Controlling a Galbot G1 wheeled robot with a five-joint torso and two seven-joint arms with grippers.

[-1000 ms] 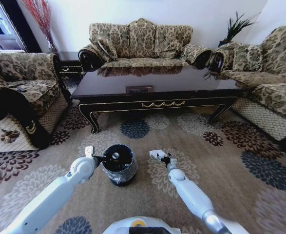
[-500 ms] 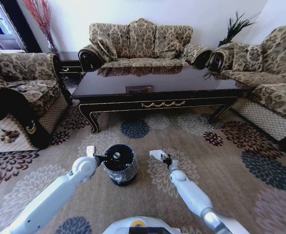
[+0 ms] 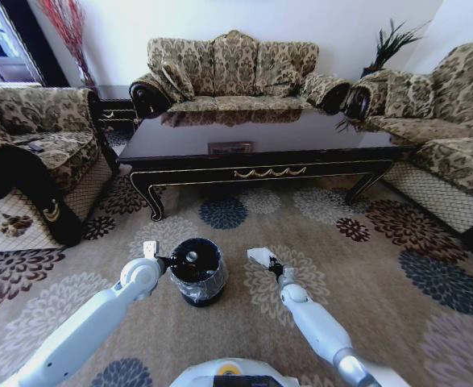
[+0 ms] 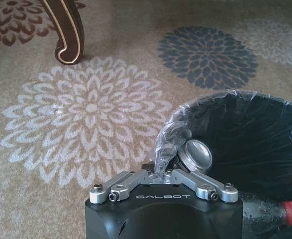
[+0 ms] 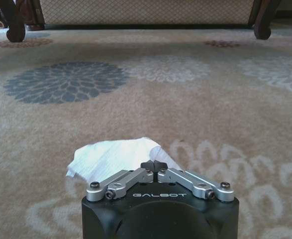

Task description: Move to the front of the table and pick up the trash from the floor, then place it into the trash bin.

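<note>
Both grippers closed, right by the small round black trash bin (image 3: 197, 269)

Left gripper (image 4: 178, 160) jaws pinch the plastic-lined rim of the bin; right gripper (image 5: 154, 165) jaws clamp crumpled white paper (image 5: 113, 154).

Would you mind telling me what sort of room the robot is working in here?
Most likely a home living room: patterned sofas surround a long glossy coffee table, and a floral carpet covers the floor.

Left gripper (image 3: 170, 260) at trash bin (image 3: 196, 272) rim; right gripper (image 3: 266, 263) pinching white paper (image 3: 257, 256) nr bin, on carpet (image 3: 365, 274) before table (image 3: 260, 149).
</note>
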